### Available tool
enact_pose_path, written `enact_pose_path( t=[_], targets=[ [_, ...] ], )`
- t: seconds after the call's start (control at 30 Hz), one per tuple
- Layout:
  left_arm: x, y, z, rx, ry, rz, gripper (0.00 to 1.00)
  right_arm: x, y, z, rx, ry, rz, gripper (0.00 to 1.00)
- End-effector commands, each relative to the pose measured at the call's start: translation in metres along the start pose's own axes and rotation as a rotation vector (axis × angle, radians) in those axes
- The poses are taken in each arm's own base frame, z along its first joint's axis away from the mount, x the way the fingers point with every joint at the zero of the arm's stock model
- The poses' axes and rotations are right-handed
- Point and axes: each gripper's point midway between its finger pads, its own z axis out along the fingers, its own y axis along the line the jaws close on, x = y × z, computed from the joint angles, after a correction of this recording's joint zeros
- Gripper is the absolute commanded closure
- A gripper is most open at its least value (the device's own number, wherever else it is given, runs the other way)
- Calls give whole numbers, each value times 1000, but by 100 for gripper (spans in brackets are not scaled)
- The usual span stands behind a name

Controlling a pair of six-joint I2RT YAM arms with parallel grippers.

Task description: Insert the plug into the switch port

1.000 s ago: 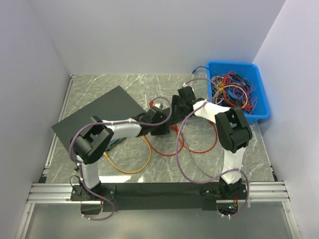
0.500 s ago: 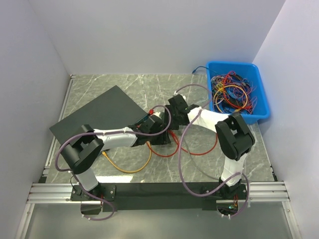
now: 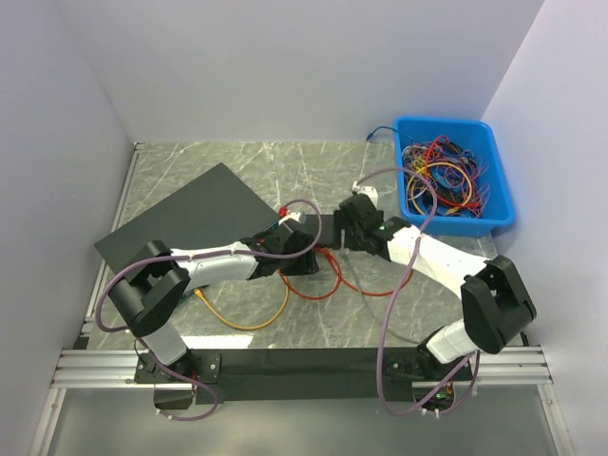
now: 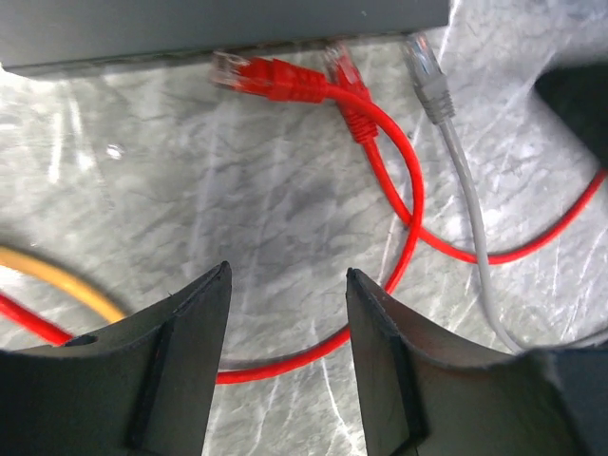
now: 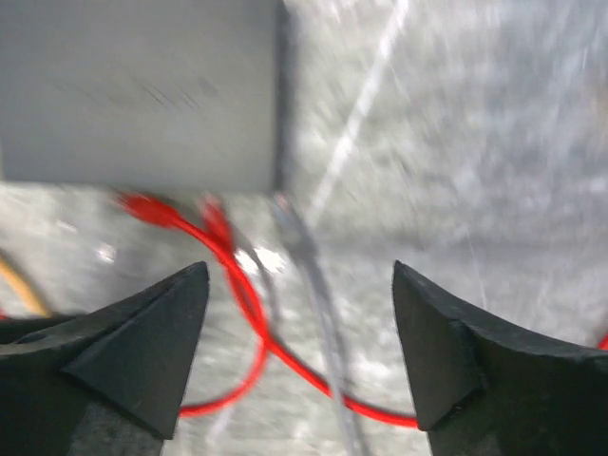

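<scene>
**A:** On the near part of the worktop, what lies there?

**B:** Only loose cable: an orange cable, a grey cable and a loop of red cable. Nothing grips them.

**A:** Why do both arms reach to the middle?

**B:** I think it is so that each wrist camera looks at the same spot. The left gripper has its jaws apart, with only marble and a red cable lying on it between them. The right gripper also has its jaws apart and empty, though its picture is blurred.

**A:** And where is the plug?

**B:** Just beyond the left jaws, three plugs lie at the front edge of the grey switch. There is a red plug lying sideways, a second red plug and a grey plug. I cannot tell whether any of them sits in a port, because the edge hides the ports. The sideways one seems to me to be outside.

**A:** So the task is not finished?

**B:** In my judgement, no. A plug must first be taken up and turned toward a port.

**A:** What is further back?

**B:** At the left there is a black mat. At the far right stands a blue bin. It holds a tangle of coloured cables, and one blue wire hangs over its rim.
</scene>
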Motion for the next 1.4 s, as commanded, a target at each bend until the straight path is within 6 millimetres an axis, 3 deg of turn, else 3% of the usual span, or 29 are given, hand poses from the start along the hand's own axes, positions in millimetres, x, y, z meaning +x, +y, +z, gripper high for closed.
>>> enact_pose_path(
  t=[0.0,0.13,0.23,0.5,0.63,0.8,0.97,1.13,1.2,1.27,1.3,1.37],
  targets=[
    [-36,-11,-18,16,-93,11,43,27,-16,5,34,42,-6,17],
    [-48,-19,-26,44,-124,1,43,52,-16,16,20,107,-25,27],
    [-50,-27,-29,76,-123,1,43,56,-16,23,23,121,-24,34],
    [-28,-27,-13,42,-78,22,45,66,-16,33,43,185,-60,49],
    [-8,-36,-6,68,-46,46,45,67,-13,35,45,200,-70,59],
    [38,-56,14,131,55,132,45,66,-15,35,51,192,-67,70],
    [75,-67,26,195,130,154,46,62,-17,30,53,164,-52,72],
    [92,-51,20,160,151,165,50,52,-17,20,47,129,-46,75],
    [105,-30,14,112,180,157,51,46,-17,15,44,112,-41,75],
    [108,-25,-1,117,187,123,52,40,-16,9,36,93,-35,75],
    [118,-7,-7,85,206,109,52,36,-15,7,31,84,-31,76],
    [114,-3,-28,87,184,50,54,31,-13,3,21,72,-23,78]
  ],
)
